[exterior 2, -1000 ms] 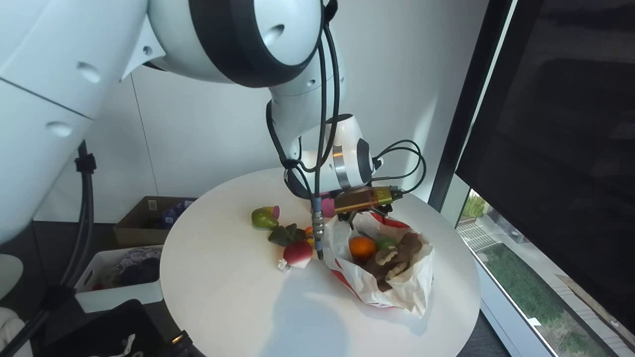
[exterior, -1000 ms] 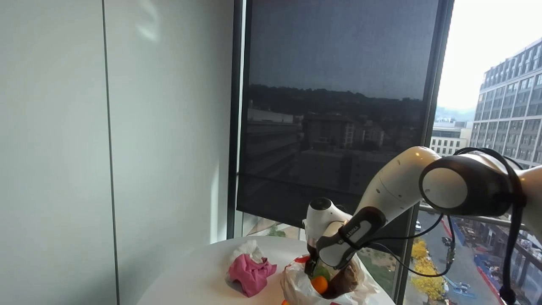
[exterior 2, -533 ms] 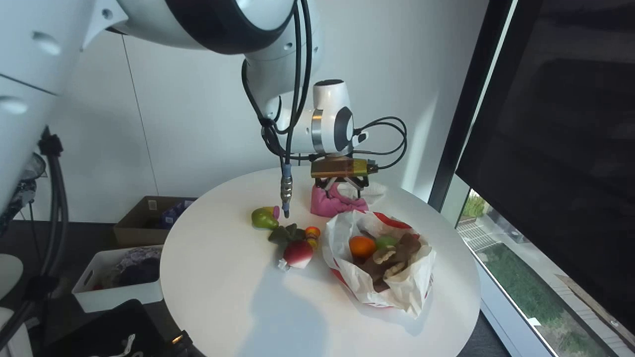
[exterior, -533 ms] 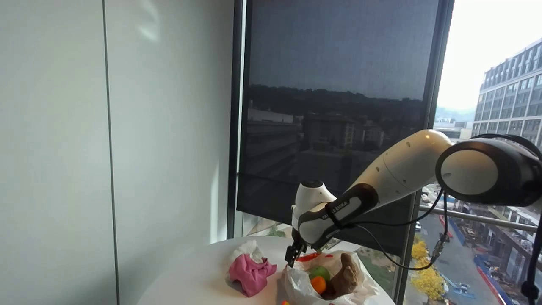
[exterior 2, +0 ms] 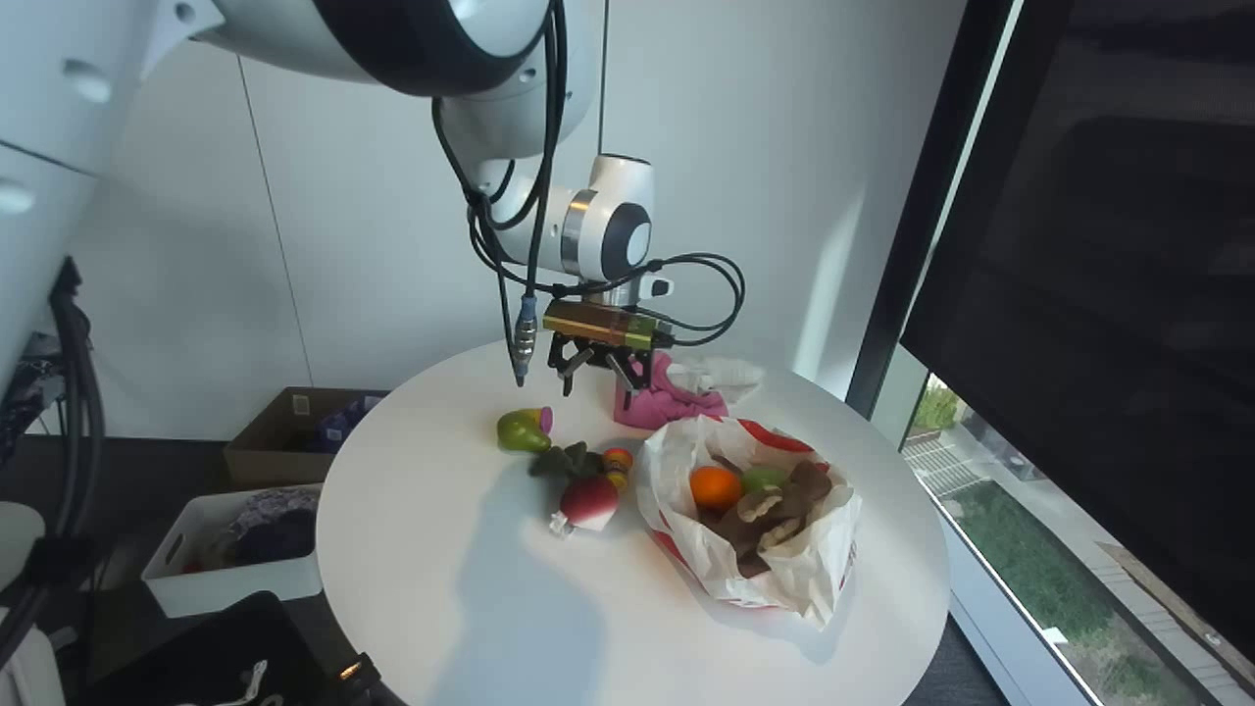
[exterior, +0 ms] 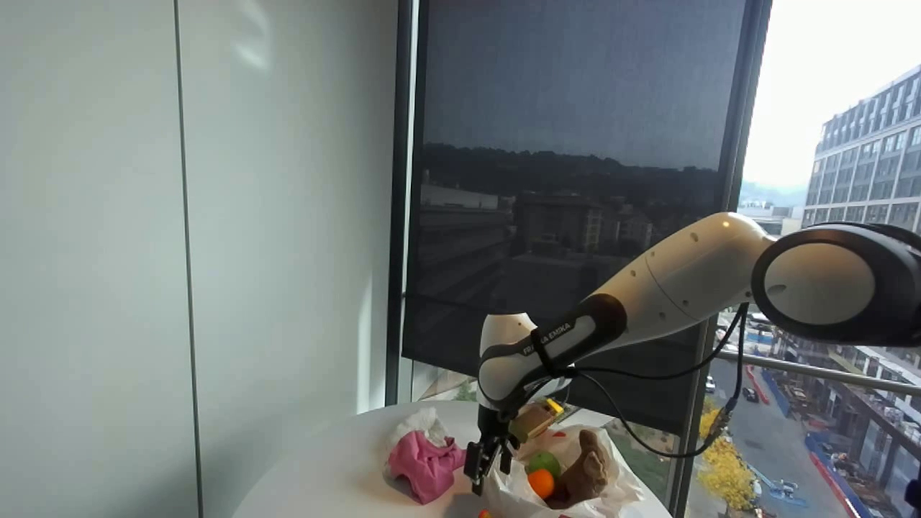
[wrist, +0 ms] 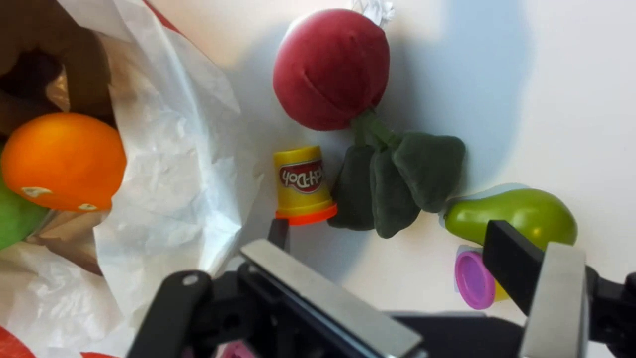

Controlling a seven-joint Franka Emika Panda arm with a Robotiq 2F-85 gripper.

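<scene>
Yellow Play-Doh tub with an orange lid (wrist: pixel 301 186) sits on the round white counter (exterior 2: pixel 412 510), close beside a red plush radish with dark green leaves (wrist: pixel 333 72). Black pincer (exterior 2: pixel 598 392) hangs above the counter, jaws spread wide! Glossy green pear (wrist: pixel 534 211) lies beside a purple-lidded yellow tub (wrist: pixel 475 279); a crumpled white bag (wrist: pixel 171 169) cradles a round orange fruit (wrist: pixel 64 159).

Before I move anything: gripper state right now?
Gripper: open, holding nothing, above the round white table.
</scene>
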